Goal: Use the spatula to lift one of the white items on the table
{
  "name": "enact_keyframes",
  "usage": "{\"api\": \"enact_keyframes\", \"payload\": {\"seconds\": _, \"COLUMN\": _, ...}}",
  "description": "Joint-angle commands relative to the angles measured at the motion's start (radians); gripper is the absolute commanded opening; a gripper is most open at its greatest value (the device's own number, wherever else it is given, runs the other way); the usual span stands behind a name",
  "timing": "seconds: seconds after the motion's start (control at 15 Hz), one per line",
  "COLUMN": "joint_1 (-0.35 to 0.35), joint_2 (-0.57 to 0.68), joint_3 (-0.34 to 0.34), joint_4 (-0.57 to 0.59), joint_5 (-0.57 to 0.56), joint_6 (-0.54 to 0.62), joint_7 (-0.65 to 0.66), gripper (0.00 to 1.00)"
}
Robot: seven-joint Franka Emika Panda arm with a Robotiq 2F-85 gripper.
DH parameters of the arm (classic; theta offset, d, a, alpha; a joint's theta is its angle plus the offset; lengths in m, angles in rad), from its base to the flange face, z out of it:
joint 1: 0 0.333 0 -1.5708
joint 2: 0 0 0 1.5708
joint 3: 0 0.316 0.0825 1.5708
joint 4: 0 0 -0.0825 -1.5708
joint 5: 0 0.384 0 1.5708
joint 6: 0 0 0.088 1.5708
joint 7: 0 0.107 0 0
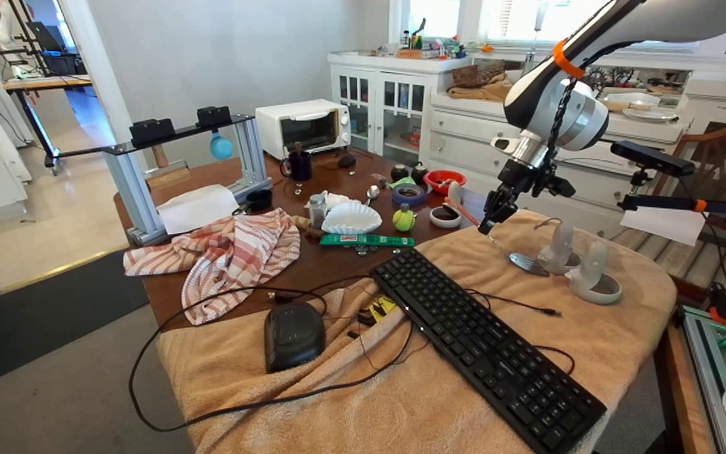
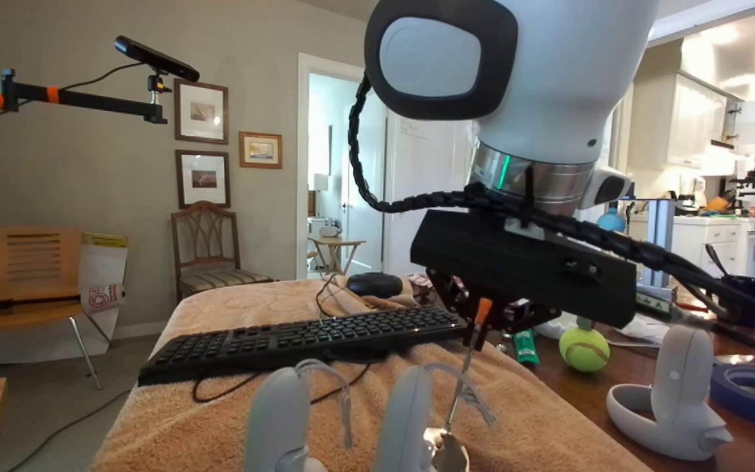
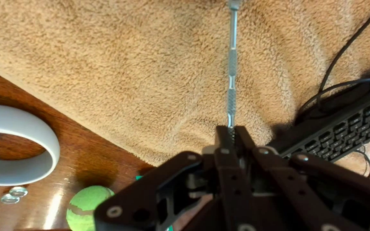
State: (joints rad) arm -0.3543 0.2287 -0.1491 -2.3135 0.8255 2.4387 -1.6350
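I have the hand (image 3: 232, 133) clenched on the spatula (image 3: 232, 64), its fingers (image 3: 222, 138) pinching the metal shaft, and the orange end (image 2: 483, 311) sticks up past them. The spatula slants down toward the tan cloth (image 3: 140, 80) on the surface (image 3: 79, 144) — its blade (image 1: 528, 264) is just beside one white item (image 1: 563, 243), with another white item (image 1: 593, 268) near it, though I can't tell whether metal touches either. A third white item (image 2: 680, 393) sits on bare brown wood near the tennis ball (image 2: 585, 349), and the black keyboard (image 1: 486, 347) lies across the cloth.
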Motion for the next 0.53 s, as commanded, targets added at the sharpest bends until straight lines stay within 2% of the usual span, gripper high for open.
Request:
{"api": "enact_keyframes", "payload": {"seconds": 0.0, "joint_1": 0.015, "joint_2": 0.016, "joint_3": -0.022, "joint_4": 0.004, "joint_5": -0.050, "joint_6": -0.014, "joint_7": 0.026, "gripper": 0.02}}
{"api": "enact_keyframes", "payload": {"seconds": 0.13, "joint_1": 0.015, "joint_2": 0.025, "joint_3": -0.025, "joint_4": 0.013, "joint_5": -0.068, "joint_6": -0.011, "joint_7": 0.048, "gripper": 0.02}}
{"api": "enact_keyframes", "payload": {"seconds": 0.47, "joint_1": 0.021, "joint_2": 0.053, "joint_3": -0.036, "joint_4": 0.053, "joint_5": -0.148, "joint_6": 0.005, "joint_7": 0.197, "gripper": 0.02}}
